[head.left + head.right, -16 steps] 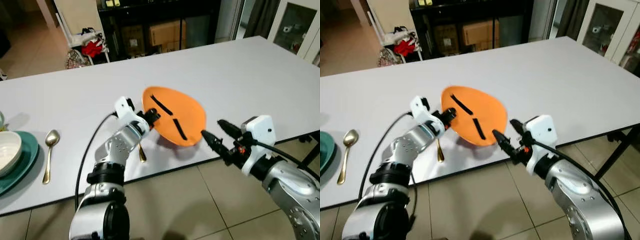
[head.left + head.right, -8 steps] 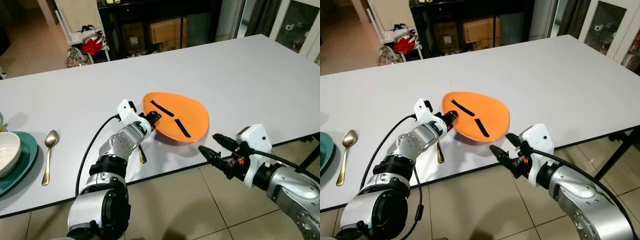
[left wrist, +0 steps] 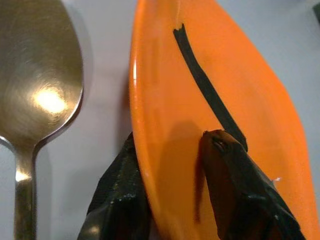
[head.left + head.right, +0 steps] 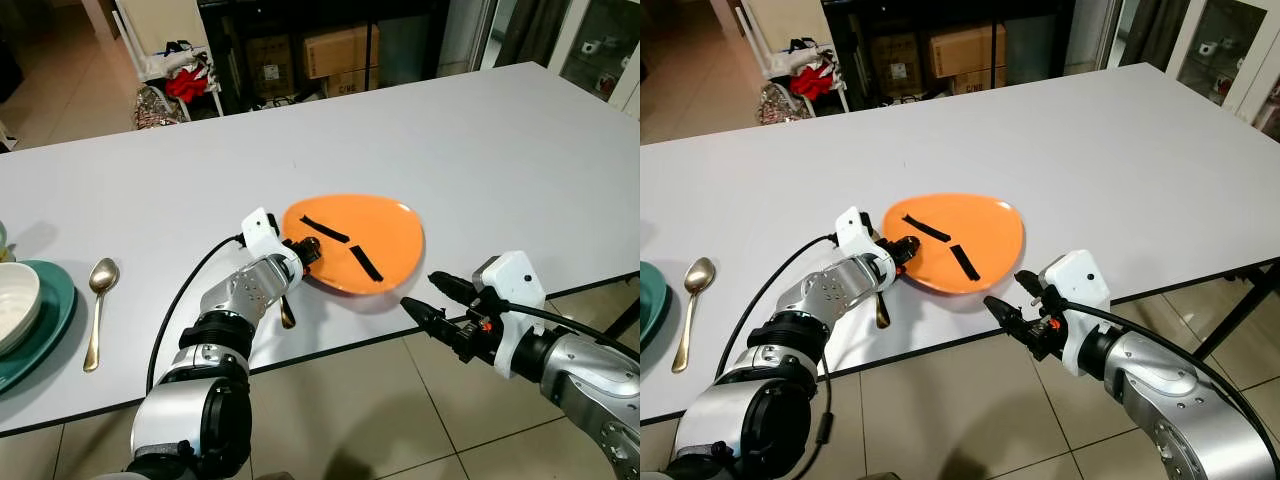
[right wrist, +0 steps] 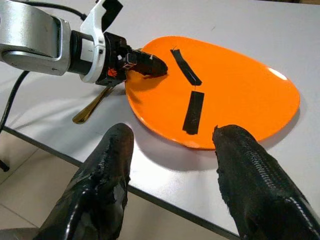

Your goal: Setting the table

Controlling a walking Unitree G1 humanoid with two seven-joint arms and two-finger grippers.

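One orange plate [image 4: 360,243] lies near the front edge of the white bench [image 4: 480,140], and the left gripper [image 4: 303,250] pinches its rim at the 9 o'clock side, one black finger on top and one under, with a gold spoon [image 4: 285,310] lying just beside that rim. The right gripper [image 4: 437,303] hangs off the bench edge at about 5 o'clock from the plate, jaws spread wide and holding nothing, pointing back toward it. Since the left arm already has the plate, I think it is the one to slide or let go next.
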